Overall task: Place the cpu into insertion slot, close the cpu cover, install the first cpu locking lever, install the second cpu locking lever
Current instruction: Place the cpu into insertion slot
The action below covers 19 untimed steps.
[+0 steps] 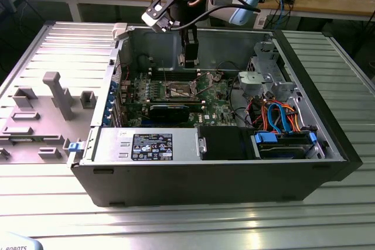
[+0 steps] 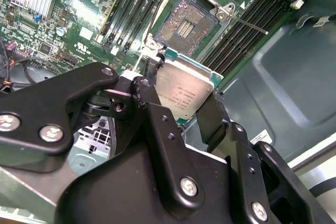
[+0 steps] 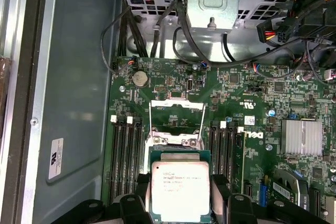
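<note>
My gripper [image 3: 180, 190] is shut on the cpu [image 3: 180, 181], a small silver-topped chip on a green carrier, with a black finger [image 3: 140, 195] on each side. In the second wrist view the cpu [image 2: 185, 88] hangs just short of the insertion slot [image 2: 189, 24], whose dark pin field lies bare. The cpu cover [image 3: 176, 105] stands tipped open beyond the slot. A thin lever rod [image 2: 247, 23] sticks out free beside it. In the exterior view the gripper [image 1: 188, 60] hovers inside the open computer case, above the slot [image 1: 179, 91] on the green motherboard.
Long memory slots [image 3: 125, 156] flank the socket on both sides. A finned heatsink [image 3: 302, 136], a metal drive cage [image 3: 212, 1] with black cables, the power supply [image 1: 149, 144] and the case walls [image 1: 304, 68] surround the board.
</note>
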### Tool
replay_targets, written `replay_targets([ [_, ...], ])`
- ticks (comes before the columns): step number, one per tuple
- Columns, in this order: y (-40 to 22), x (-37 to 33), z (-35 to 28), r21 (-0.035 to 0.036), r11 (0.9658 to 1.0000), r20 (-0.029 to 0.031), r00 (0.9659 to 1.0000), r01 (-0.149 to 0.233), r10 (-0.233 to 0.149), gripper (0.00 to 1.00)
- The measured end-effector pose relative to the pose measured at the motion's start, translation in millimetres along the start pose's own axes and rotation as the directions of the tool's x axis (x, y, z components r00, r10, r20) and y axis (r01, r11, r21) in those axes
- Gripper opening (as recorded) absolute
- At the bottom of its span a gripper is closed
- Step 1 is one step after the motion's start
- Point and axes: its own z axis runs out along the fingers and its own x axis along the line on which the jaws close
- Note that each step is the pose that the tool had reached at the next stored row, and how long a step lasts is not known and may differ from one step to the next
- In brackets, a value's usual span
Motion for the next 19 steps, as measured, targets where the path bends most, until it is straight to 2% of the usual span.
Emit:
replay_targets([
  [11, 0.0, 0.0, 0.5, -0.0002, 1.0000, -0.0002, 1.0000, 0.000, 0.000, 0.54],
  [14, -0.6, -0.1, 4.9, -0.0001, 1.0000, -0.0001, 1.0000, 0.000, 0.000, 0.54],
  [16, -1.3, -0.3, 12.7, -0.0001, 1.0000, -0.0003, 1.0000, 0.000, 0.000, 0.54],
  [19, -1.7, -0.3, 18.1, -0.0002, 1.0000, -0.0003, 1.0000, -0.002, 0.002, 0.54],
])
